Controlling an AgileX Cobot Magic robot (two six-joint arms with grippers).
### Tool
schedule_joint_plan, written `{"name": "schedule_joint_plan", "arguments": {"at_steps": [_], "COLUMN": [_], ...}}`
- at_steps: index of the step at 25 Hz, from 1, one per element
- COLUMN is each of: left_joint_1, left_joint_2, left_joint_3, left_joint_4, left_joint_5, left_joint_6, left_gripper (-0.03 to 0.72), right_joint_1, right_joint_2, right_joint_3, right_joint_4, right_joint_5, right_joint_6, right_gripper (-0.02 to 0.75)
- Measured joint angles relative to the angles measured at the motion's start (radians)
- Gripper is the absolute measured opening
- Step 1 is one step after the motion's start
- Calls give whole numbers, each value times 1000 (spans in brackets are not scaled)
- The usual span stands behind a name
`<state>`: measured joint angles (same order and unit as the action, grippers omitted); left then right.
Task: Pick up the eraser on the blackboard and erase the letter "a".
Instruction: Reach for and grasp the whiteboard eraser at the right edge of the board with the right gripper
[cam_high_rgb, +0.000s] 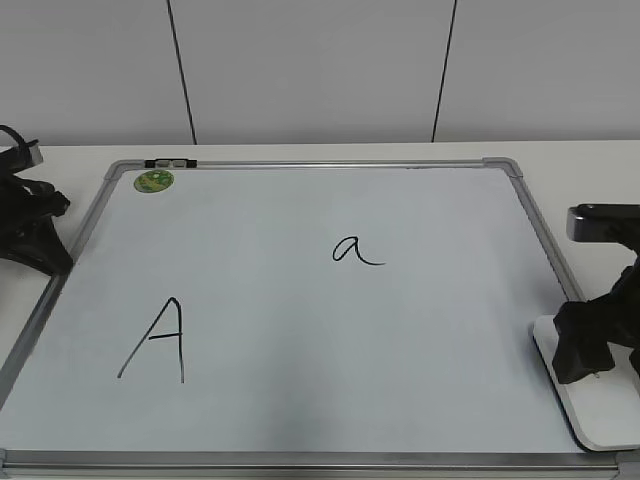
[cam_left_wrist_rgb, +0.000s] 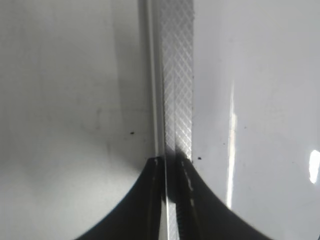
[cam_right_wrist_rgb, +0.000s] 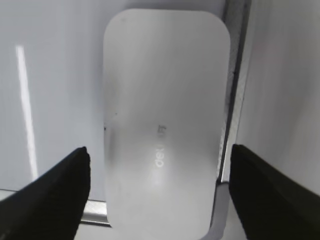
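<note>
The white eraser (cam_high_rgb: 600, 412) lies flat at the blackboard's front right corner, overlapping its silver frame (cam_high_rgb: 330, 165). In the right wrist view the eraser (cam_right_wrist_rgb: 165, 100) shows grey lettering on top. My right gripper (cam_high_rgb: 592, 352) is open just above the eraser, and its two fingers (cam_right_wrist_rgb: 160, 149) straddle the eraser's near end without touching it. The small cursive letter "a" (cam_high_rgb: 355, 250) is right of the board's middle. My left gripper (cam_high_rgb: 30, 235) rests at the board's left edge. It is shut and empty (cam_left_wrist_rgb: 170, 161) over the frame strip (cam_left_wrist_rgb: 177, 75).
A larger capital "A" (cam_high_rgb: 155, 340) is drawn at the board's front left. A round green magnet (cam_high_rgb: 154, 181) sits in the far left corner. The board lies on a white table before a pale wall.
</note>
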<state>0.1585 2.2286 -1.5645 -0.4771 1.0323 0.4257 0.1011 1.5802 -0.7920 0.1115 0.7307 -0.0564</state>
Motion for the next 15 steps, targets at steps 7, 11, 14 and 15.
{"name": "schedule_joint_plan", "arguments": {"at_steps": [7,11,14,15], "left_joint_1": [0,0,0,0], "left_joint_2": [0,0,0,0], "left_joint_3": [0,0,0,0], "left_joint_4": [0,0,0,0], "left_joint_5": [0,0,0,0], "left_joint_6": [0,0,0,0], "left_gripper": [34,34,34,34], "right_joint_1": [0,0,0,0], "right_joint_2": [57,84,95,97], "right_joint_3": [-3,-3,-5,-5], "right_joint_4": [2,5,5,5], "right_joint_5": [-49,-65,-70,-70], "right_joint_6": [0,0,0,0], "right_gripper": [647,645,627,617]}}
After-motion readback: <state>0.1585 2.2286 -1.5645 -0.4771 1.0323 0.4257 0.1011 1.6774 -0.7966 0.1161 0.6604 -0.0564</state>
